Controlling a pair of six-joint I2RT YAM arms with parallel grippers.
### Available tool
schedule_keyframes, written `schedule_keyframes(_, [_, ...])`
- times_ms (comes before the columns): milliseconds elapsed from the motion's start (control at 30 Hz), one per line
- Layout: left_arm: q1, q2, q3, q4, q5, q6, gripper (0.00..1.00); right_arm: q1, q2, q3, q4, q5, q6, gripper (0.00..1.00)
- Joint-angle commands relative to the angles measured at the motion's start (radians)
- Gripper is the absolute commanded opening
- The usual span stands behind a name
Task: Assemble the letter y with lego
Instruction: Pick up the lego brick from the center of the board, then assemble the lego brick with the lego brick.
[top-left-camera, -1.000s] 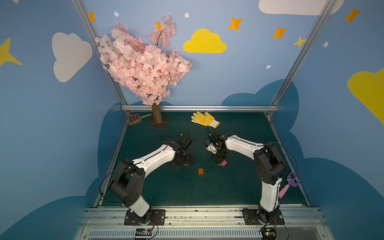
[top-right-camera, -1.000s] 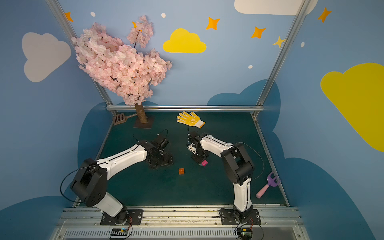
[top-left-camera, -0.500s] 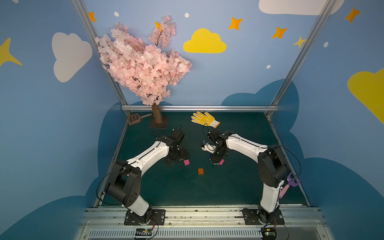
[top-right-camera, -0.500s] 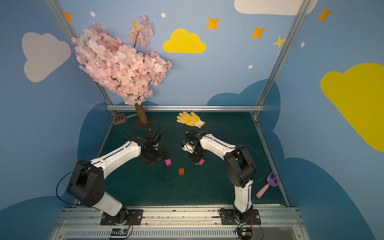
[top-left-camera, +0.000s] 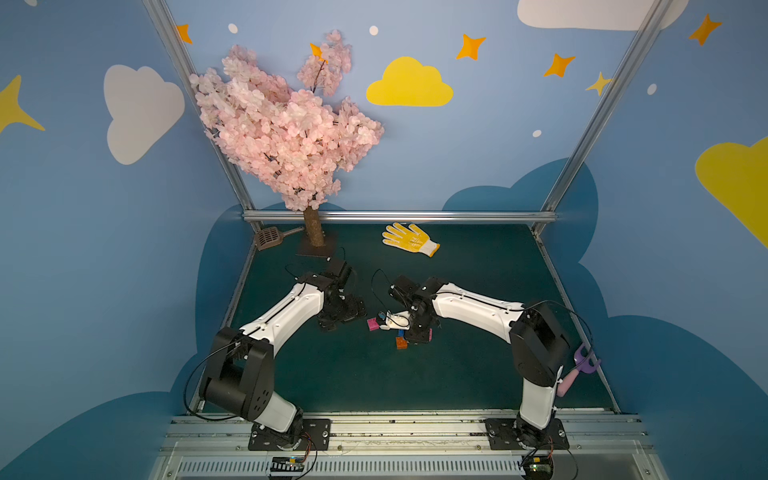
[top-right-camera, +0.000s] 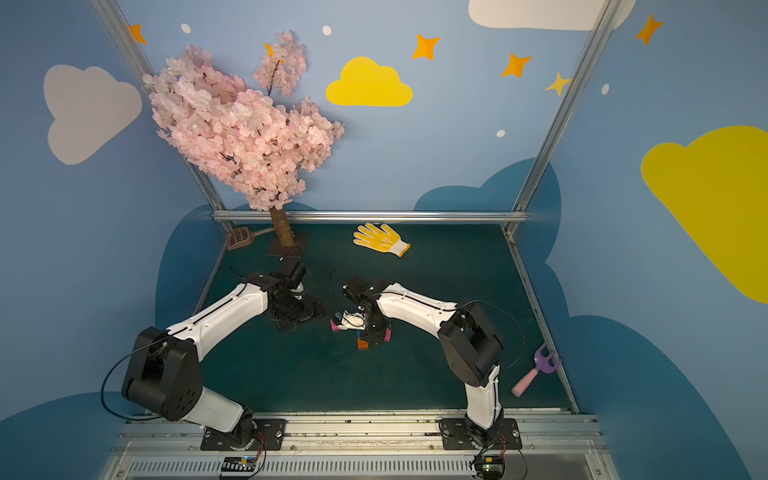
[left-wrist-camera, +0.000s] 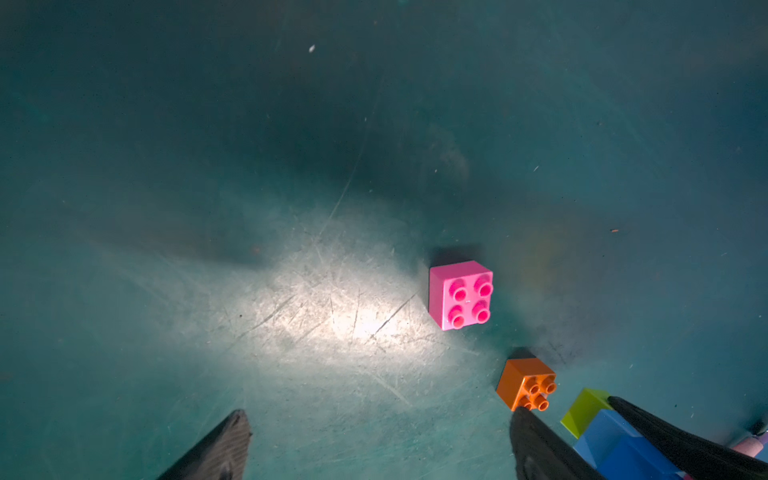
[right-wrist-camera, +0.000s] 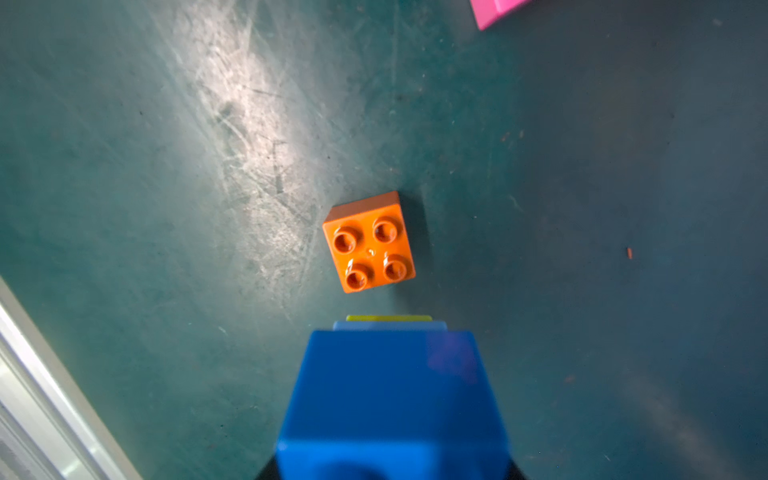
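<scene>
1. Green mat (top-left-camera: 457, 374), both top views: left gripper (top-left-camera: 341, 316) jaws wide apart; right gripper (top-left-camera: 417, 333) clamped on blue brick (top-left-camera: 400, 332), beside orange brick (top-left-camera: 401, 342).
2. Left wrist: pink brick (left-wrist-camera: 460, 296) lies loose, studs up, apart from orange brick.
3. Right wrist: blue brick fills the grip, lime green brick (right-wrist-camera: 388, 318) joined behind it, near orange brick.

In the right wrist view, we see only a corner of the pink brick (right-wrist-camera: 494, 10), cut by the edge. The blue brick (right-wrist-camera: 395, 399) is blurred, also cut off, and hides all but a sliver of the green brick (right-wrist-camera: 388, 318).
</scene>
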Motion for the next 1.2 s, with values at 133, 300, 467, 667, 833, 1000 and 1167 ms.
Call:
schedule_keyframes(133, [0.014, -0.037, -0.021, -0.008, 0.025, 0.018, 0.97, 0.032, -0.02, 0.005, 0.007, 0.042, -0.042, 0.0])
schedule_keyframes(300, [0.03, -0.054, -0.037, -0.004, 0.016, 0.004, 0.97, 0.05, -0.003, 0.011, 0.007, 0.047, -0.047, 0.0])
schedule_keyframes(467, [0.089, -0.111, -0.086, 0.025, 0.044, -0.025, 0.96, 0.056, 0.007, 0.013, 0.017, 0.049, -0.046, 0.0])
schedule_keyframes(667, [0.148, -0.141, -0.113, 0.023, 0.062, -0.027, 0.96, 0.055, 0.029, 0.023, 0.023, 0.046, -0.05, 0.0])
schedule_keyframes(833, [0.169, -0.142, -0.122, 0.025, 0.078, -0.019, 0.95, 0.052, 0.046, 0.037, 0.016, 0.038, -0.052, 0.0])
schedule_keyframes(1000, [0.172, -0.138, -0.127, 0.032, 0.091, -0.02, 0.95, 0.052, 0.063, 0.045, 0.013, 0.039, -0.056, 0.0])
schedule_keyframes(1167, [0.172, -0.138, -0.142, 0.045, 0.1, -0.024, 0.95, 0.052, 0.07, 0.044, 0.015, 0.039, -0.061, 0.0])
